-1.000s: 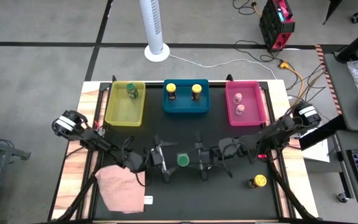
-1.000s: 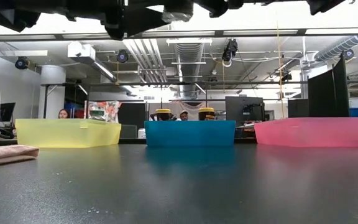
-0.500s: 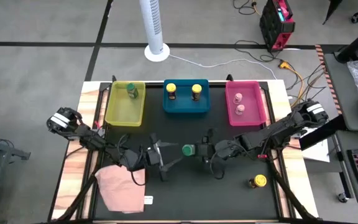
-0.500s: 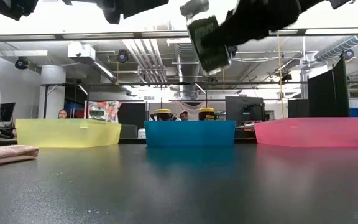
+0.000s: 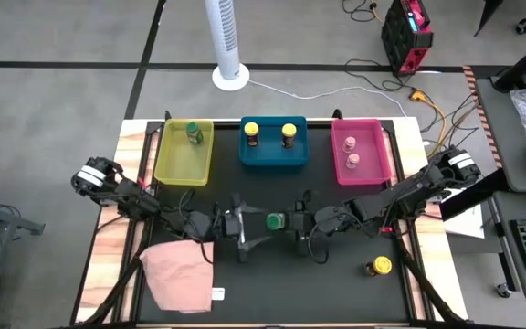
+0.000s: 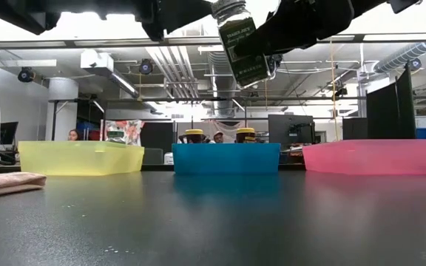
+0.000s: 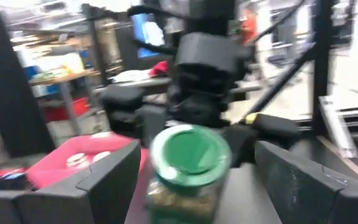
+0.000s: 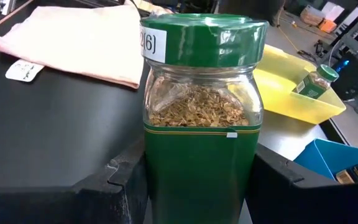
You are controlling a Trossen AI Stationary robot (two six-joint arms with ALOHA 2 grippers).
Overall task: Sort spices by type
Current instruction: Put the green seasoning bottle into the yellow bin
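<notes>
A green-lidded spice jar (image 5: 273, 221) hangs above the table's middle, shut in my right gripper (image 5: 292, 222); the low view shows that jar (image 6: 242, 46) high and tilted. My left gripper (image 5: 249, 227) is open just left of it, and the lid (image 7: 190, 149) shows between its fingers, apart from them. One green-lidded jar (image 5: 193, 133) stands in the yellow bin (image 5: 173, 163). Two yellow-lidded jars (image 5: 251, 134) stand in the blue bin, two pink-lidded ones (image 5: 349, 143) in the pink bin. A yellow-lidded jar (image 5: 379, 267) stands on the mat, near right. My right gripper pinches the jar's green-labelled lower body (image 8: 197, 162) between its two fingers (image 8: 114, 180), one on each side. The fingers come in roughly level from the table's right. The jar is lifted clear of the table, lid uppermost, leaning a little toward the left.
A pink cloth (image 5: 179, 274) lies on the mat's near left corner. The three bins stand in a row along the far edge, the blue bin (image 5: 273, 157) in the middle and the pink bin (image 5: 373, 160) at the right. Bare black mat lies below the raised jar.
The green-lidded jar has shifted a little toward the far edge with my right gripper and come down into the low view, tilted. My left gripper has edged right, toward the jar's lid.
</notes>
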